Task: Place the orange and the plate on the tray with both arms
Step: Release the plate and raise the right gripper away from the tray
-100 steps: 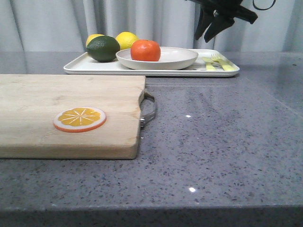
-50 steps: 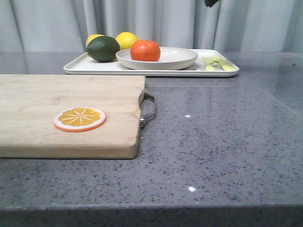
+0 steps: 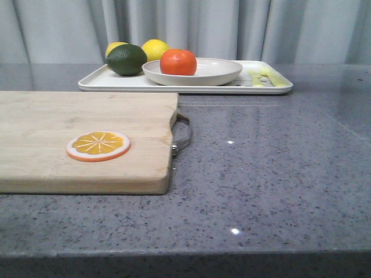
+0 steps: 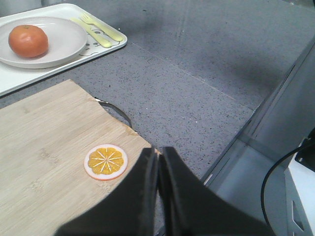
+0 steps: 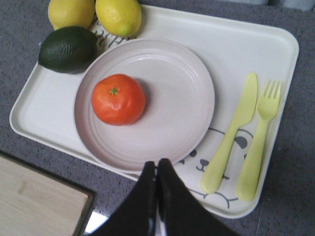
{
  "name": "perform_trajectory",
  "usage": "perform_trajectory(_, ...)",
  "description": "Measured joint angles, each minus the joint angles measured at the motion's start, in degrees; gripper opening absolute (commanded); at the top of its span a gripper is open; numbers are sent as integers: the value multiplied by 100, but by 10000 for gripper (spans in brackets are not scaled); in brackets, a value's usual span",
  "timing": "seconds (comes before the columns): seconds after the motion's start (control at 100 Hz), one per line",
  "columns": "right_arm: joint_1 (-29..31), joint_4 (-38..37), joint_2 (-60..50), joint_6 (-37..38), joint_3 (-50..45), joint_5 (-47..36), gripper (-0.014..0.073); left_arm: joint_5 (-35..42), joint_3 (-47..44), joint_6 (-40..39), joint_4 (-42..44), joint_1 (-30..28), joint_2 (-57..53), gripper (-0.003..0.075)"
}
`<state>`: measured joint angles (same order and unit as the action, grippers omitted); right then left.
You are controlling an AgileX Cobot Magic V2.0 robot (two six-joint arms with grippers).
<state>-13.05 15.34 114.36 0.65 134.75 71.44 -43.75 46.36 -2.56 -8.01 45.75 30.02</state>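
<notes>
Front view: orange (image 3: 178, 62) on the plate (image 3: 214, 73), plate on the tray (image 3: 110, 83), at the far side of my bench (image 3: 272, 168).
My left end effector (image 4: 158, 169) hangs over the near corner of the cutting board (image 3: 69, 133), fingers pressed together and holding nothing, just beside the orange slice (image 4: 105, 162) that lies flat on the wood. My right end effector (image 5: 156, 177) hovers above the tray's near edge, also pressed together and empty. Under it the plate sits inside the tray with the orange resting left of the plate's centre. Behind the plate on the tray lie 2 lemons (image 5: 118, 14) and a dark green fruit (image 5: 68, 49); a pale yellow knife (image 5: 231, 132) and fork (image 5: 258, 142) lie side by side to the plate's right.
</notes>
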Motion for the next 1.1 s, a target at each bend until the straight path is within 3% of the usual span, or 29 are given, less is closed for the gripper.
perform_trajectory(0.21,-87,-219,-970,-156,-1651,-186,-68,99,-205,0,0,0,-34,-20)
perform_trajectory(0.69,-109,-252,-4769,-241,-6555,-2482,-68,803,-707,-10,0,0,-34,-20)
perform_trajectory(0.91,-109,-252,-6344,-435,-8005,-3126,-68,1147,-1016,-10,0,0,-215,-20)
perform_trajectory(1.1,-109,-252,-7392,-595,-8725,-3131,-68,1370,-1325,-10,0,0,-630,-20)
